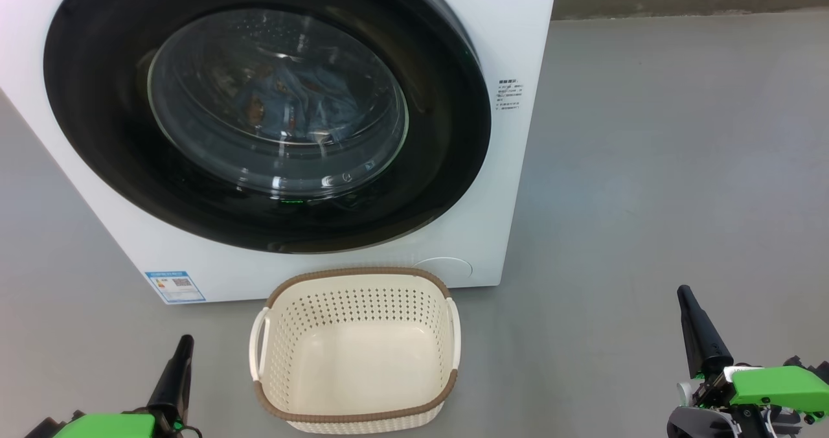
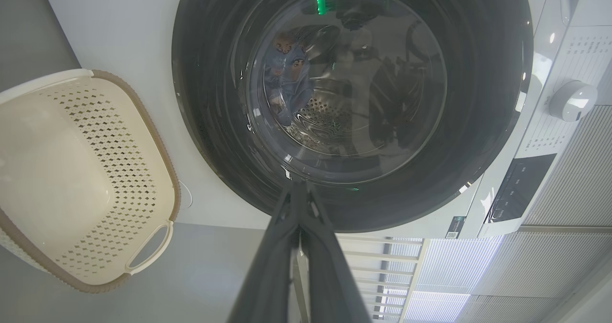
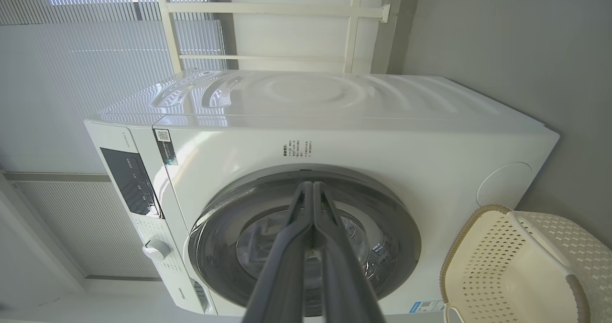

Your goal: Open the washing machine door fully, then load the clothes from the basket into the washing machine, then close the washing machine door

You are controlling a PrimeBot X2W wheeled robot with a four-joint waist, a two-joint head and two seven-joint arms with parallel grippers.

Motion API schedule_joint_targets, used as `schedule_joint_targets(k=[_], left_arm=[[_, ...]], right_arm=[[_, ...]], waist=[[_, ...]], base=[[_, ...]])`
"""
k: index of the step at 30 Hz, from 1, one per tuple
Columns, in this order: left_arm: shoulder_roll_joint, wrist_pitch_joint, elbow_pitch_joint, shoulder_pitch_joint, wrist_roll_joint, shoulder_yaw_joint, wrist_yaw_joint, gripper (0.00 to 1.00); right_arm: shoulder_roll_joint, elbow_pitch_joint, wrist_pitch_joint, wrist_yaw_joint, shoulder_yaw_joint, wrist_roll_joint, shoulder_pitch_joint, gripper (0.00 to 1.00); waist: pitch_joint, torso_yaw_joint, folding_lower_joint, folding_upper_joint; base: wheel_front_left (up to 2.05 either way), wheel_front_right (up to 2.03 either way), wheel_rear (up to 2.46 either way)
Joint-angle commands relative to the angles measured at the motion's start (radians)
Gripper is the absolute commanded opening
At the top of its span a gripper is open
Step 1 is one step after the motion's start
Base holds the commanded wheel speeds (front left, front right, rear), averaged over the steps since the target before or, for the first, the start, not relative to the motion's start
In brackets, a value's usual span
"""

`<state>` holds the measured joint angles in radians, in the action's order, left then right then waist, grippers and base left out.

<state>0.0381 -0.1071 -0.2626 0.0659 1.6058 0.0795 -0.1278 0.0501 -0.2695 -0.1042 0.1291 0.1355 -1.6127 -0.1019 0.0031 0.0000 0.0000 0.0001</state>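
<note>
The white washing machine (image 1: 499,185) stands ahead with its round black door (image 1: 97,127) shut against the front. Through the glass porthole the blue clothes (image 1: 291,101) lie inside the drum, also seen as clothes (image 2: 287,74) in the left wrist view. The cream basket (image 1: 356,350) sits empty on the floor in front of the machine. My left gripper (image 1: 184,342) is shut at the lower left, beside the basket. My right gripper (image 1: 685,293) is shut at the lower right, well away from it. Both hold nothing.
Grey floor (image 1: 647,166) spreads to the right of the machine. A blue label (image 1: 175,286) marks its lower left corner. The control panel and knob (image 2: 571,101) sit along the machine's upper edge, with window blinds (image 3: 71,74) beyond.
</note>
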Motion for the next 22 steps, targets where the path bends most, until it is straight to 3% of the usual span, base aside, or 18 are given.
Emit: schedule_joint_targets(k=[1, 22], left_arm=[[0.013, -0.007, 0.018, 0.042, 0.002, 0.035, -0.003, 0.00], [0.012, -0.007, 0.018, 0.042, 0.002, 0.035, -0.003, 0.00]], right_arm=[[0.001, 0.025, -0.009, 0.002, -0.022, 0.004, -0.006, 0.00], [0.001, 0.025, -0.009, 0.002, -0.022, 0.004, -0.006, 0.00]], waist=[[0.000, 0.000, 0.0000, -0.0001], [0.000, 0.000, 0.0000, -0.0001]], base=[[0.00, 0.00, 0.00], [0.00, 0.00, 0.00]])
